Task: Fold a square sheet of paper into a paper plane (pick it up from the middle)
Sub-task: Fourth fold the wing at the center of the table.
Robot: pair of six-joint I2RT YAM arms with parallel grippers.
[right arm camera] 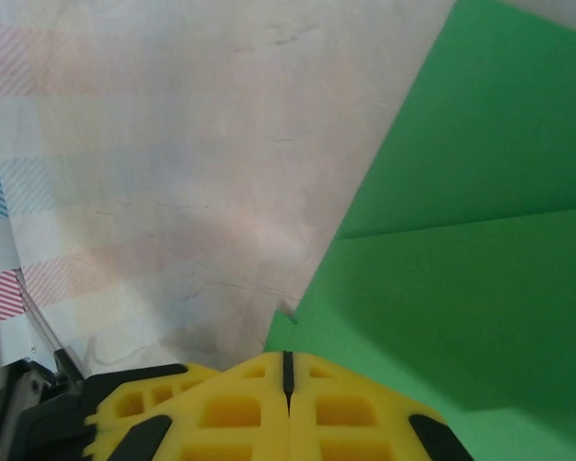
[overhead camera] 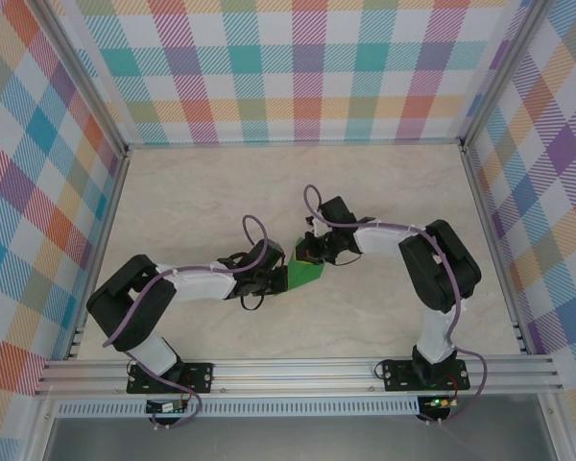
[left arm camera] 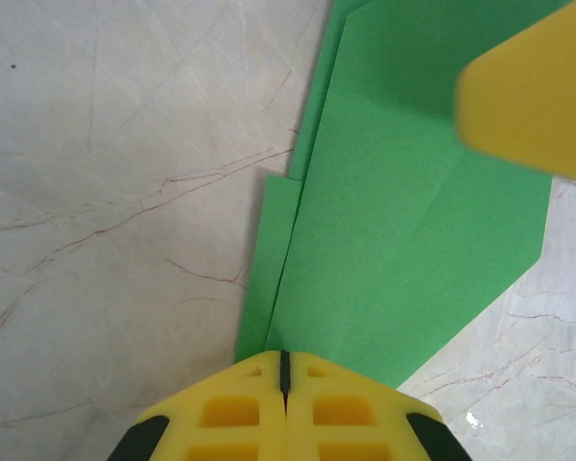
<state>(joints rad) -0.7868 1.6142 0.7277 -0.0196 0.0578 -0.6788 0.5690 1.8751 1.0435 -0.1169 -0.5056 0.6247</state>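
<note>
As one green sheet [overhead camera: 307, 276] lies folded, left end effector [left arm camera: 284, 360], right end effector [right arm camera: 288, 357] closed.

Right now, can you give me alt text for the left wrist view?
Folded green paper lies on a pale marbled table, its layered edges stepped along the left. The left tool, yellow and shut, sits bottom centre at the paper's near end. A blurred yellow shape overlaps the top right.
</note>
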